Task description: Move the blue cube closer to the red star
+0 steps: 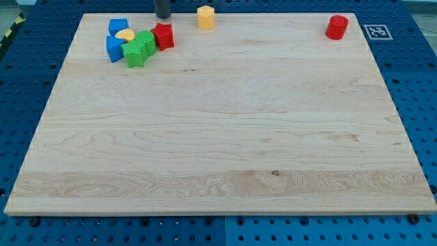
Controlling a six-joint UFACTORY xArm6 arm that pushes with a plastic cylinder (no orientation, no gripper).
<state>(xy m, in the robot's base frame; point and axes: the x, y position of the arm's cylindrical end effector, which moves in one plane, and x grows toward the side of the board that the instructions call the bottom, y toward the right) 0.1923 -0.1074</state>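
The red star (163,35) lies near the view's top left, at the right end of a tight cluster of blocks. Two blue blocks are in that cluster: one (118,26) at its top left and one (114,49) at its lower left; I cannot tell which is the cube. A small yellow block (125,34) and two green blocks (145,41) (135,54) lie between the blue blocks and the star. My tip (163,17) is at the board's top edge, just above the red star and to the right of the blue blocks, touching none of them.
A yellow hexagonal block (205,17) stands at the top edge, right of my tip. A red cylinder (336,27) stands near the top right corner. The wooden board (218,137) lies on a blue perforated table.
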